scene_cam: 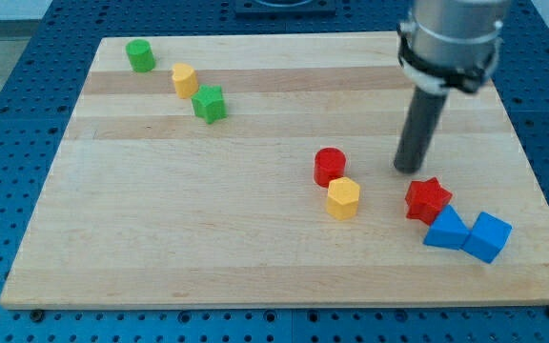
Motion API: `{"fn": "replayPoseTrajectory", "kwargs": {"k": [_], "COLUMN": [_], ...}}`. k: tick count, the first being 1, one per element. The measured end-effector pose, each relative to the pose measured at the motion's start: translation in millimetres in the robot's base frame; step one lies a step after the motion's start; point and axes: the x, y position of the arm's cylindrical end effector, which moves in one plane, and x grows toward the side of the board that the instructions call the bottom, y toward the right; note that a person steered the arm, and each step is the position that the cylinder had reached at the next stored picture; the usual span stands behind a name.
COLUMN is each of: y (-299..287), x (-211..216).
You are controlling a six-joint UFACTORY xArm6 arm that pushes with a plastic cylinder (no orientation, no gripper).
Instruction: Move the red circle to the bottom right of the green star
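In the camera view the arm came down from the view's top right, its rod upright, my tip [409,169] on the worktop [160,238]; it carried no jaws; the red circle [330,166], round and without heading, lay near, left of my tip; the green star [210,103] sat well apart, up-left.

Wooden board [255,248] on blue pegboard [8,76]
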Motion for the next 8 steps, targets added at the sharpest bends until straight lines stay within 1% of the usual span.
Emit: {"fn": "replayPoseTrajectory", "kwargs": {"k": [1, 3, 4, 6, 7, 8], "y": [-3, -65, -93, -148, -158, -158], "x": [21, 20, 9, -48, -41, -1]}}
